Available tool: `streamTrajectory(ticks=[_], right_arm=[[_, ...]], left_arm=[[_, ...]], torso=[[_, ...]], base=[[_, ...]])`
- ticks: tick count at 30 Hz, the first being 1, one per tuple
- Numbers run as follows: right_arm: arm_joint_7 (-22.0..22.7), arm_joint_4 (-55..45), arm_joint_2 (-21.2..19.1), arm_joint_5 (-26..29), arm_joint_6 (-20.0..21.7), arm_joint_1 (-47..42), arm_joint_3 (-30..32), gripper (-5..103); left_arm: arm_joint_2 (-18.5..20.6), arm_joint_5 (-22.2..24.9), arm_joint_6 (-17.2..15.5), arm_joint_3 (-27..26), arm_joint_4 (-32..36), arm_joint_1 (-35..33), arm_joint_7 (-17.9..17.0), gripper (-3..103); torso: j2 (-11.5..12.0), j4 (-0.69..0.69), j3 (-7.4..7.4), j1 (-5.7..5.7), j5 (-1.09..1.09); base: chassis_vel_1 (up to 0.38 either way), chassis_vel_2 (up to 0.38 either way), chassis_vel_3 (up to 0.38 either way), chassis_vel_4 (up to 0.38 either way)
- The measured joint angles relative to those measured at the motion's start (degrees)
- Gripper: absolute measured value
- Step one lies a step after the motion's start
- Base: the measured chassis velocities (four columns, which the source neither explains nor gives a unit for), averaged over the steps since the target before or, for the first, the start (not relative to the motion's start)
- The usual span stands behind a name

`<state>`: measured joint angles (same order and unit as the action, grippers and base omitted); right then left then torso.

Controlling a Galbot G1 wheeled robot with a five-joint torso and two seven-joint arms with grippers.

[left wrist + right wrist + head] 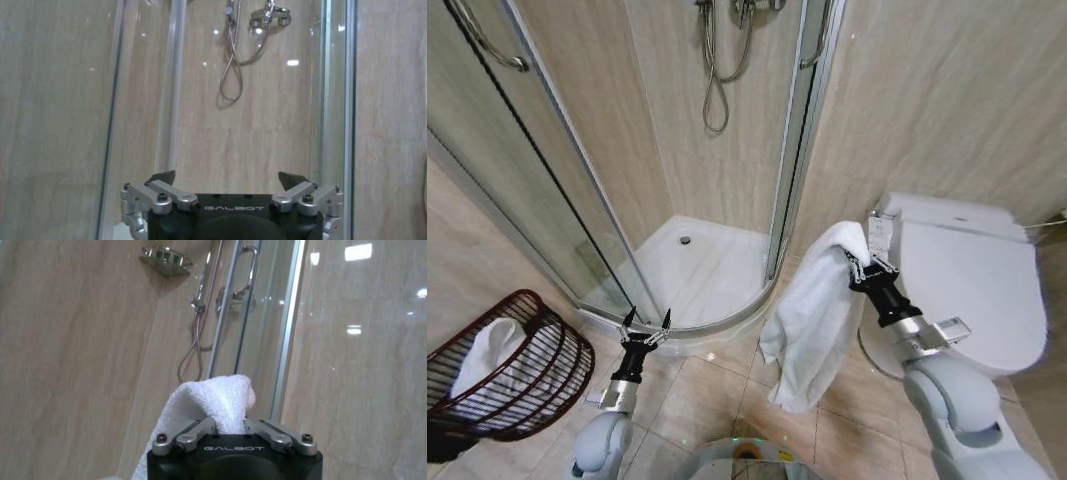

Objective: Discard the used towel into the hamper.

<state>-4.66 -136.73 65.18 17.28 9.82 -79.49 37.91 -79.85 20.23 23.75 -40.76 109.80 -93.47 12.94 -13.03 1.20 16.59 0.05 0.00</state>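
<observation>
A white towel [812,320] hangs in long folds from my right gripper [859,262], which is shut on its top edge beside the toilet. In the right wrist view the towel [217,397] bunches up between the closed fingers of the right gripper [230,432]. The hamper [537,385], a dark red-brown wire basket, lies tilted at the lower left with a white cloth [485,350] inside it. My left gripper [647,325] is held about level and open near the shower's curved threshold, well right of the hamper. In the left wrist view the left gripper [227,177] holds nothing.
A glass shower enclosure [577,190] with a white tray [717,270] fills the centre and left. A white toilet [972,280] with its lid down stands on the right. Beige floor tiles [697,390] lie between the hamper and the hanging towel.
</observation>
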Motion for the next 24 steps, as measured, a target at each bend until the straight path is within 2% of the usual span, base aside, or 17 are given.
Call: streamTrajectory(ticks=[7, 24], right_arm=[[-0.37, -0.17, 0.25, -0.37, -0.06, -0.53, 0.09, 5], [-2.74, 0.60, 1.54, -3.14, -0.83, -0.91, -0.44, 5]], left_arm=[[0.04, 0.09, 0.68, 0.01, -0.09, 0.40, -0.41, 100], [0.36, 0.61, 0.89, -0.04, -0.36, 0.43, -1.02, 100]], torso=[[0.82, 0.00, -0.73, -0.02, 0.00], [0.77, 0.00, -0.70, -0.04, 0.00]], base=[[0.000, 0.000, 0.000, 0.000], [0.000, 0.000, 0.000, 0.000]])
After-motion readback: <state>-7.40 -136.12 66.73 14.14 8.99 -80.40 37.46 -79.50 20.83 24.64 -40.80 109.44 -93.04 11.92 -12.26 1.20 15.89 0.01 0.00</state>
